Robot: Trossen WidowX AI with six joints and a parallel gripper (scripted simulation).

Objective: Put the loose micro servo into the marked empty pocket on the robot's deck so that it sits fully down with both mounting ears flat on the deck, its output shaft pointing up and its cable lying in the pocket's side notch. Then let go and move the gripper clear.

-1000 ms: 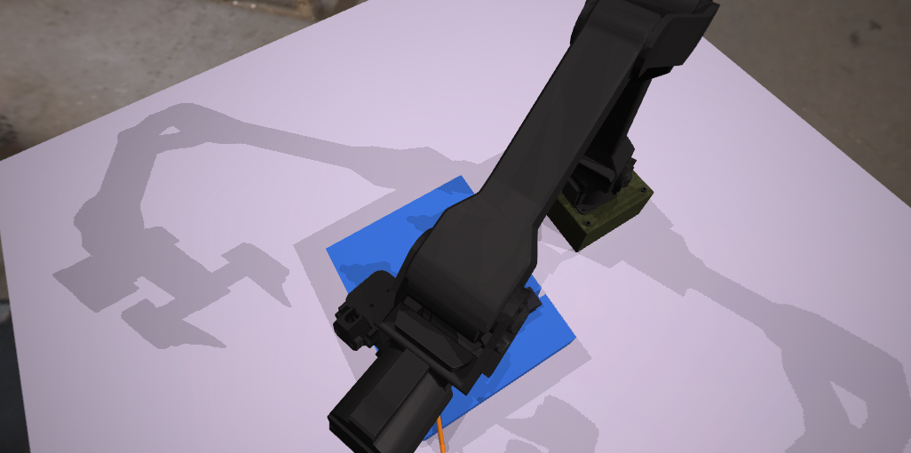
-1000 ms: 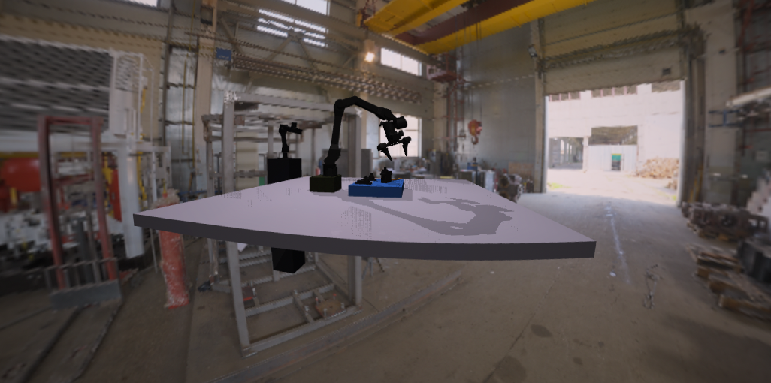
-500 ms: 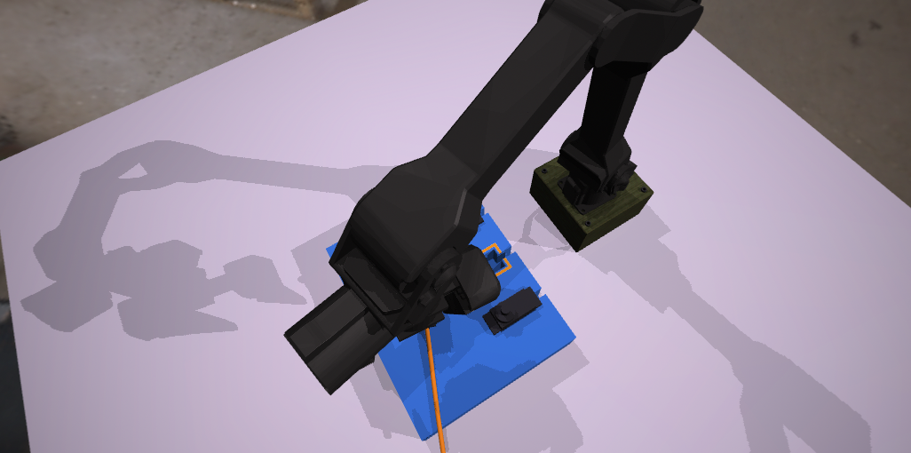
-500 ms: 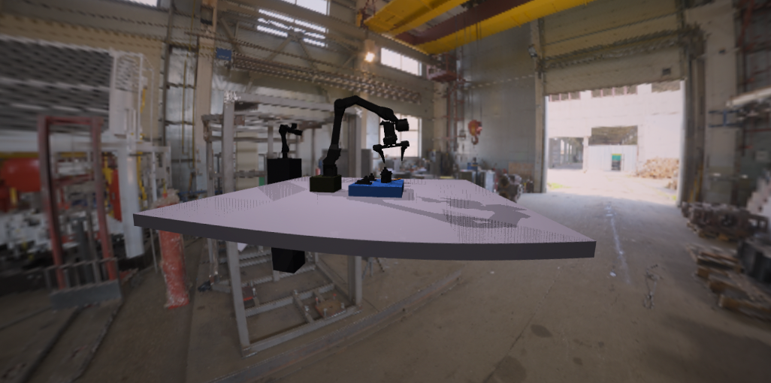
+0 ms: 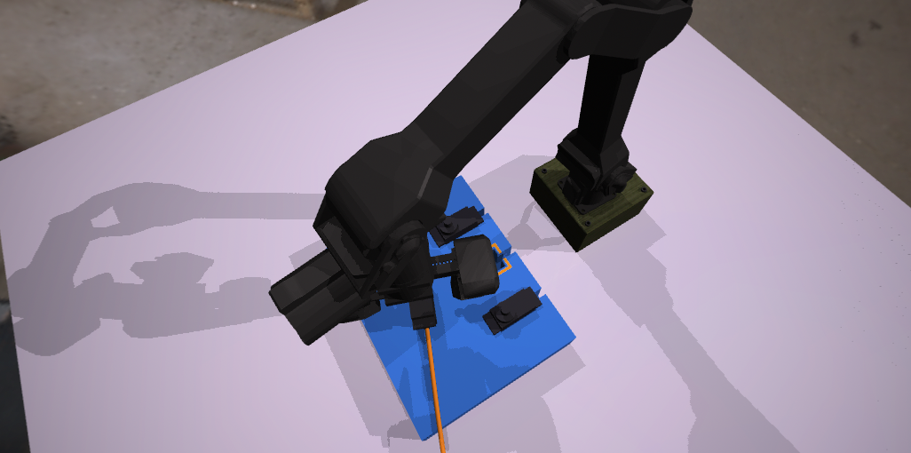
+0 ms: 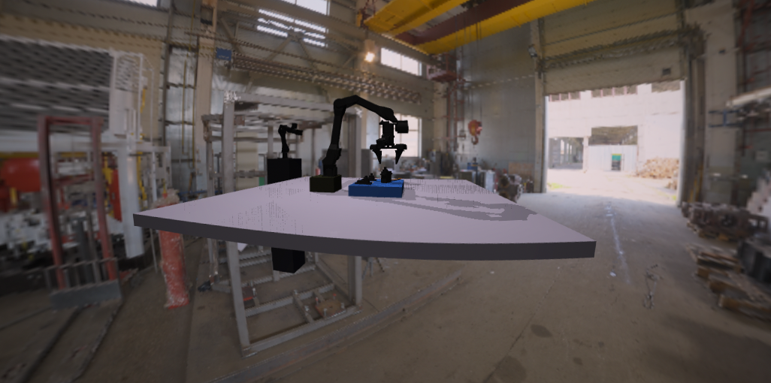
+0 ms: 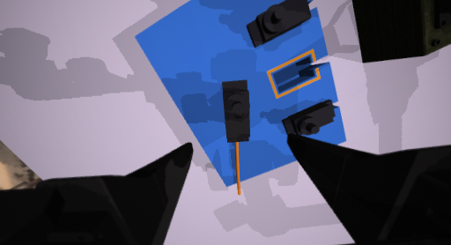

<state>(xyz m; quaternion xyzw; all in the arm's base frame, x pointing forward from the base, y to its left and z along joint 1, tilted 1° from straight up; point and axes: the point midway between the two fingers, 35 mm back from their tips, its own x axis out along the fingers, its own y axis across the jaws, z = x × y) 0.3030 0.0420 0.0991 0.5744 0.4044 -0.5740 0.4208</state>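
Note:
The loose black micro servo (image 5: 423,317) (image 6: 386,175) (image 7: 236,110) stands on the blue deck (image 5: 542,335) (image 6: 377,192) (image 7: 169,40), output shaft up. Its orange cable (image 5: 433,385) (image 7: 238,167) runs out past the deck's edge in the wrist view. The empty pocket's orange outline (image 5: 509,266) (image 7: 291,61) lies right of and above the servo in the wrist view, with the side notch at its right end; the arm partly hides it in the top view. My gripper (image 6: 388,163) (image 7: 239,142) is open and empty, pointing down above the servo, not touching it.
Two seated black servos flank the pocket, one (image 5: 457,225) (image 7: 310,119) on one side and another (image 5: 512,311) (image 7: 282,18) on the other. The arm's dark green base block (image 5: 553,215) (image 6: 325,184) (image 7: 388,31) stands beyond the notched deck edge.

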